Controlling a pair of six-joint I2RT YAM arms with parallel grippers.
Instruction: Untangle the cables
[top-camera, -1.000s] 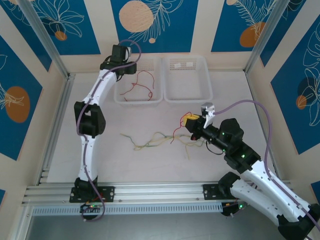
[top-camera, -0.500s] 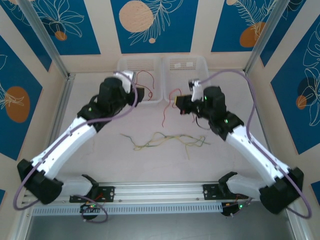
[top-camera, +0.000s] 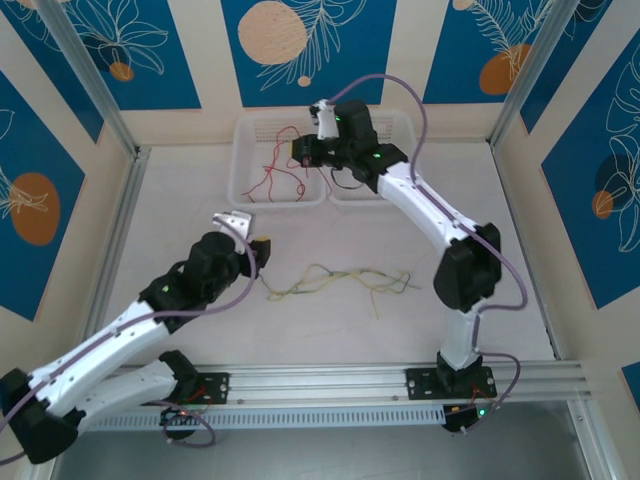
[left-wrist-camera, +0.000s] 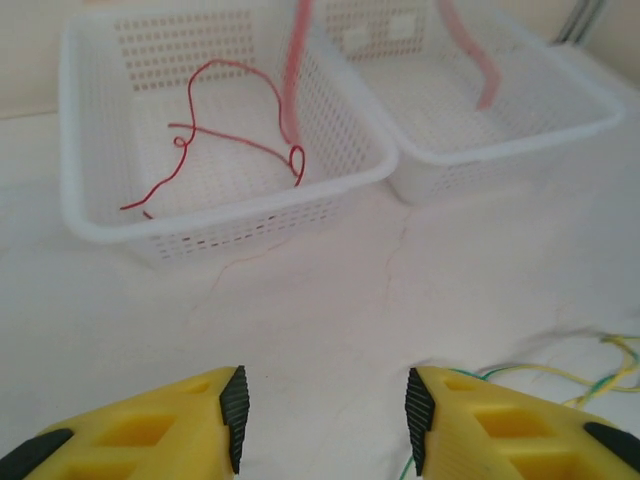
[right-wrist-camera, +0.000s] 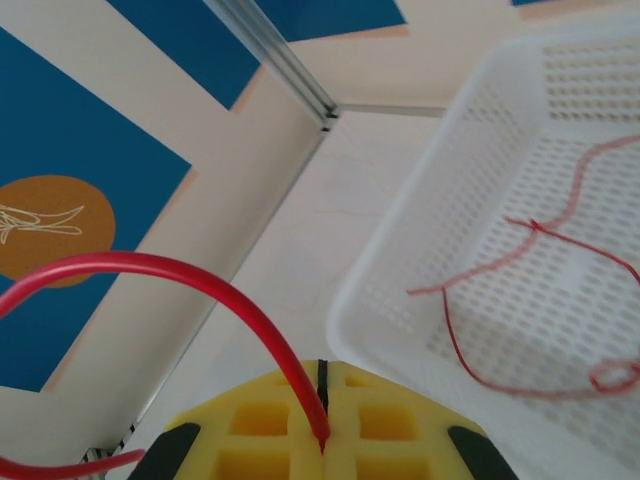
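So the right hand (right-wrist-camera: 322, 378) is pinched tight on a red cable (right-wrist-camera: 200, 268), up over the left basket (top-camera: 240, 190), where another red strand (left-wrist-camera: 235, 140) lies. The left hand (left-wrist-camera: 325, 420) hovers with fingers apart, well above the counter (top-camera: 480, 220), near the yellow-green cables (top-camera: 330, 280).

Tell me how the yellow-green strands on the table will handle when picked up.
Probably springy rather than limp: the yellow-green strands hold kinks and waves on the table. Likely very light and thin, so they may slip from a loose grip. They overlap, so lifting one would probably drag the others.
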